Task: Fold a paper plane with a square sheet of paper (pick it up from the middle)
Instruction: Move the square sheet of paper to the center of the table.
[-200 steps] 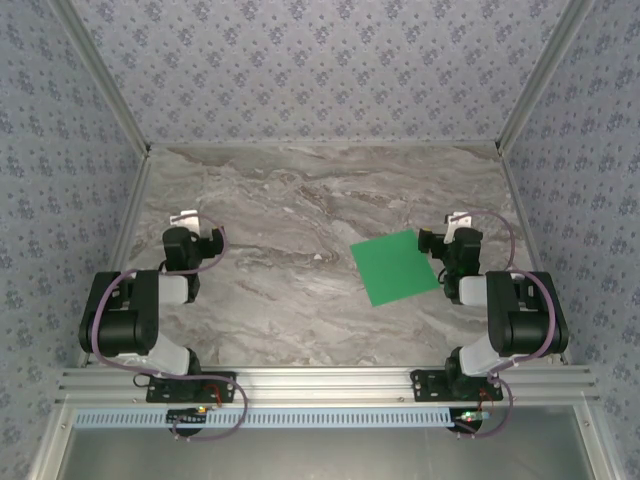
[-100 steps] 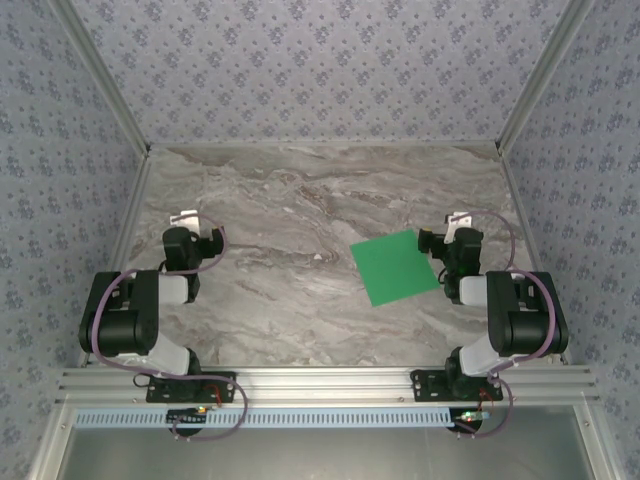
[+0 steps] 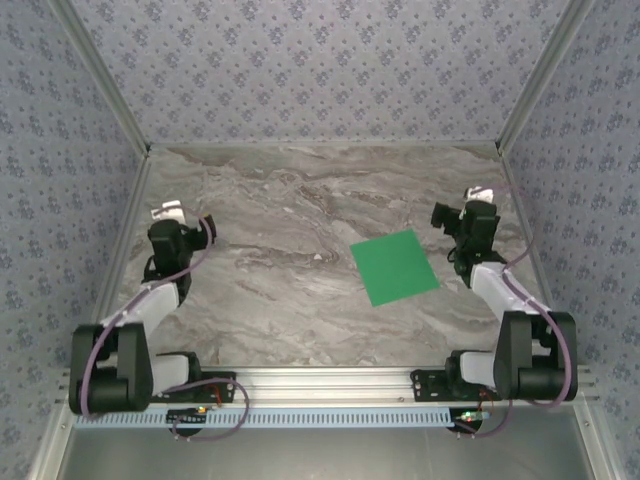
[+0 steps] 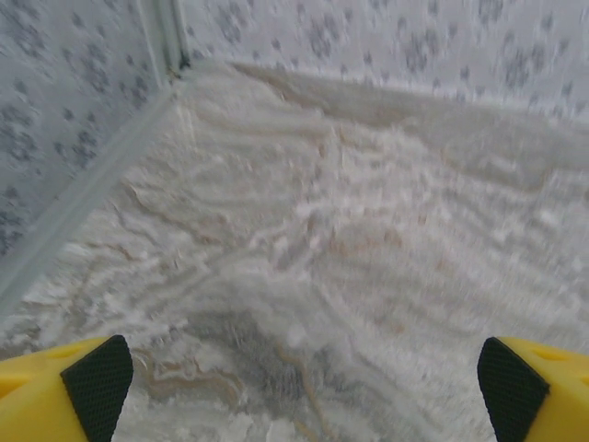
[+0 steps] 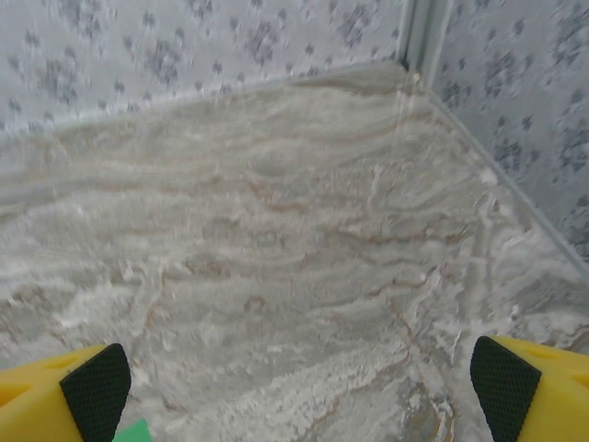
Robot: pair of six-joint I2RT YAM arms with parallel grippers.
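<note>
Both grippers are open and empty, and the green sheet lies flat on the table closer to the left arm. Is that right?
No. The top external view shows the square sheet of paper closer to the right arm, near the right gripper. It does lie flat on the table, and that gripper and the left gripper are open and empty.

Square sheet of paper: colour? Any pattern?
The sheet is plain bright green, no pattern. It shows best in the top external view.
</note>
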